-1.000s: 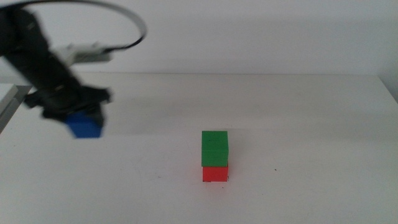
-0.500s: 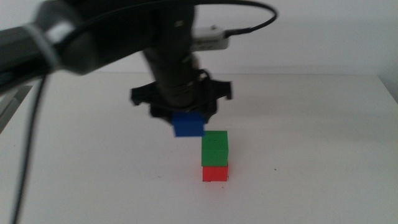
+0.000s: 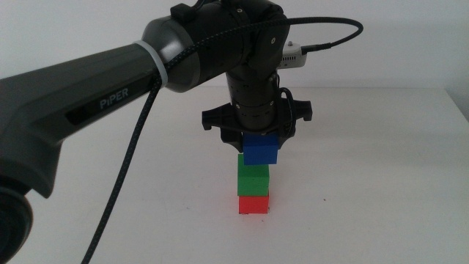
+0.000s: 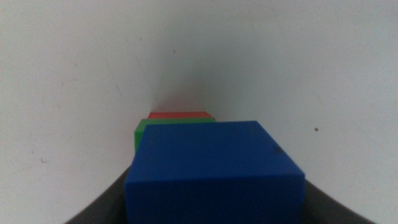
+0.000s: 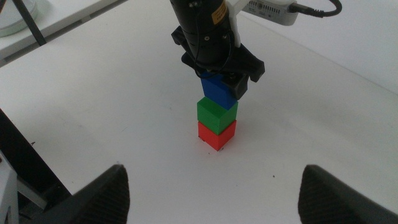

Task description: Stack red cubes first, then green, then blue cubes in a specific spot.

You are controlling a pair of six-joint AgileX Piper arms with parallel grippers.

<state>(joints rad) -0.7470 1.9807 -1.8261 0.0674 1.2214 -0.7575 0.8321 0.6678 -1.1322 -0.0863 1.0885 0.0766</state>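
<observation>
Left gripper [image 3: 259, 141] clamps blue cube [image 3: 261, 152] slightly off-centre above green cube [image 3: 253, 180]; release risks toppling. Right gripper [image 5: 211, 190] waits, spread wide.

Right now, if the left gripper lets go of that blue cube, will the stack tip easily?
Possibly: the blue cube in the left gripper looks slightly offset over the green cube. The flat, matching faces on the green cube should probably sit steady, though a narrow single-cube column likely topples if nudged.

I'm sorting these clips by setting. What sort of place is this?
Probably a robotics lab or test bench: a bare white table against a plain wall, nothing homely in view. The left gripper of an arm labelled PIPER holds a blue cube over a green cube stacked on a red cube. The right gripper waits, open.
</observation>
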